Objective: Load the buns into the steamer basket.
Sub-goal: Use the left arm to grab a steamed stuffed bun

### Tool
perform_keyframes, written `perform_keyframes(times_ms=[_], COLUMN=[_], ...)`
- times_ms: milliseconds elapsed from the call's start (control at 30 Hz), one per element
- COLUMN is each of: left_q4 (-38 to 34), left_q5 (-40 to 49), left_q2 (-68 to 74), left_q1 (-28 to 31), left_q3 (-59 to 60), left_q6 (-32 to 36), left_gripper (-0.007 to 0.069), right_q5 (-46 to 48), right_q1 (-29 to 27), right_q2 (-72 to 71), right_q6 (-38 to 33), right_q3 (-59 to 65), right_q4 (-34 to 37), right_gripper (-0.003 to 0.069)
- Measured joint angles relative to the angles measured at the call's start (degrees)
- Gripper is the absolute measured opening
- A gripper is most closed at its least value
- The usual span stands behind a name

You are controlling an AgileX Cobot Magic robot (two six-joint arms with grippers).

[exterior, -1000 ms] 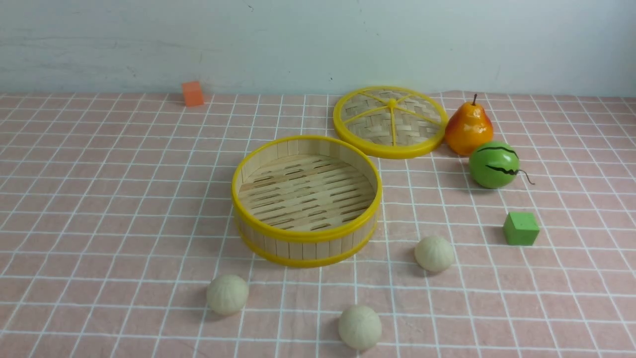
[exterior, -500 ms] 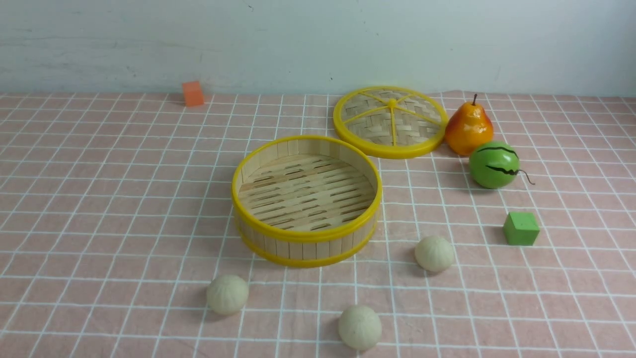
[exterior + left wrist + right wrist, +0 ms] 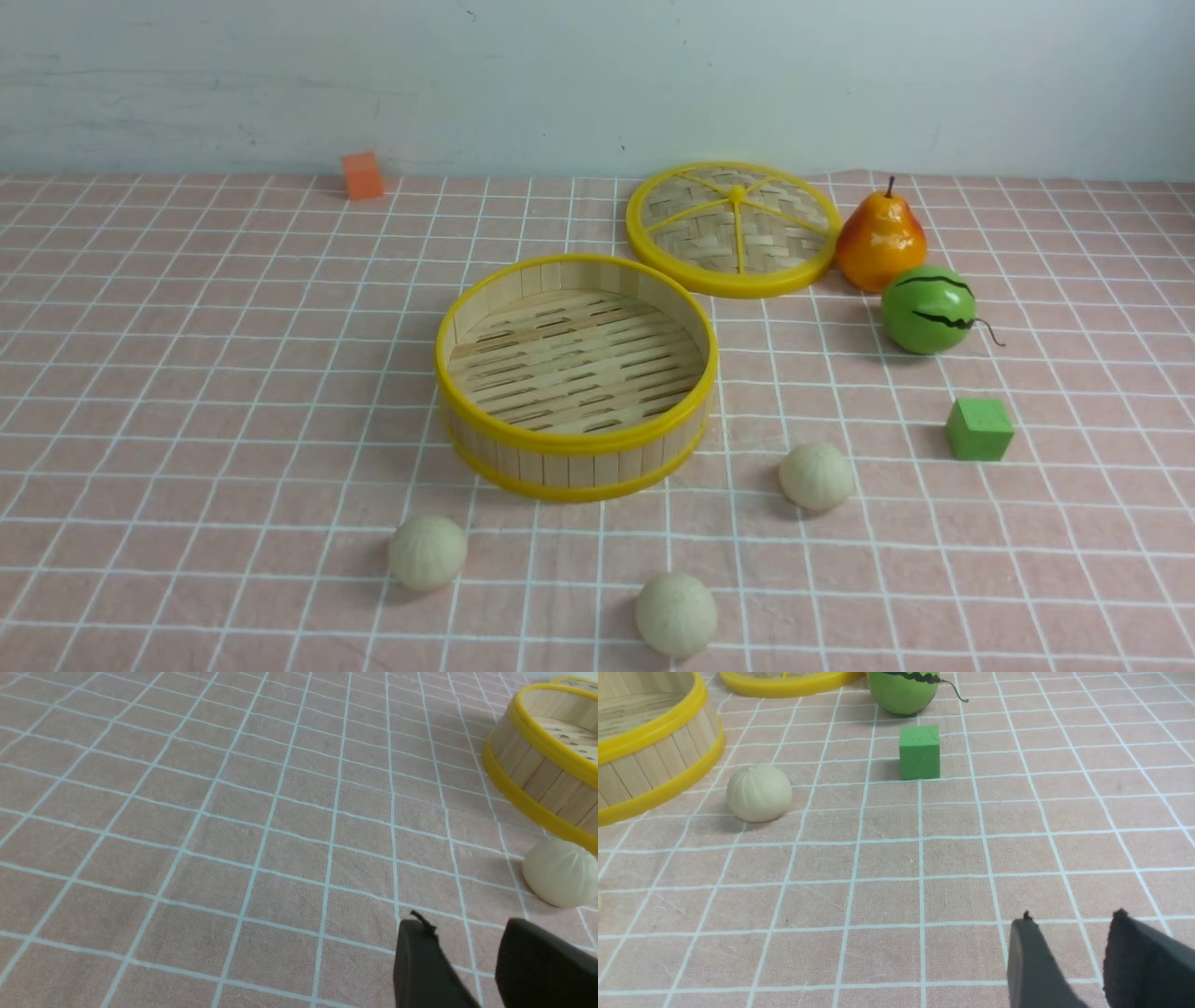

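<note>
Three cream-white buns lie on the pink checked cloth in front of the steamer basket (image 3: 569,467): one at the left (image 3: 428,553), one nearest the front (image 3: 676,614), one at the right (image 3: 817,476). The basket is empty, its slatted floor bare. Neither arm shows in the front view. In the left wrist view my left gripper (image 3: 465,926) hovers open over bare cloth, with a bun (image 3: 558,879) just beyond it beside the basket (image 3: 537,765). My right gripper (image 3: 1073,918) is open too, well short of a bun (image 3: 759,792) and the basket (image 3: 654,770).
The flat woven lid (image 3: 734,229) lies behind the basket. A pear (image 3: 879,241), a green striped melon toy (image 3: 928,309) and a green cube (image 3: 978,428) sit at the right. An orange cube (image 3: 362,175) stands by the back wall. The green cube (image 3: 919,752) lies ahead of the right gripper.
</note>
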Motion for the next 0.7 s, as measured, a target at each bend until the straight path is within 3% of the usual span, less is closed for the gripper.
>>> perform_keyframes(times_ms=[167, 233, 333, 567, 700], left_q4=[-16.0, -30.1, -43.0, -52.0, -54.4], left_q5=[-0.5, -1.1, -1.6, -2.2, -1.6], left_q2=[0.0, 0.0, 0.0, 0.0, 0.0], left_q1=[0.0, 0.0, 0.0, 0.0, 0.0], left_q3=[0.0, 0.0, 0.0, 0.0, -0.2], left_q6=[-8.8, -17.1, -23.4, -26.5, -22.0], left_gripper=[0.0238, 0.0238, 0.0238, 0.0238, 0.0238], right_q5=[0.0, 0.0, 0.0, 0.0, 0.0], right_q1=[0.0, 0.0, 0.0, 0.0, 0.0], right_q2=[0.0, 0.0, 0.0, 0.0, 0.0], right_q6=[0.0, 0.0, 0.0, 0.0, 0.0], right_q3=[0.0, 0.0, 0.0, 0.0, 0.0], right_q4=[0.0, 0.0, 0.0, 0.0, 0.0], right_gripper=[0.0239, 0.0239, 0.0239, 0.0239, 0.0239])
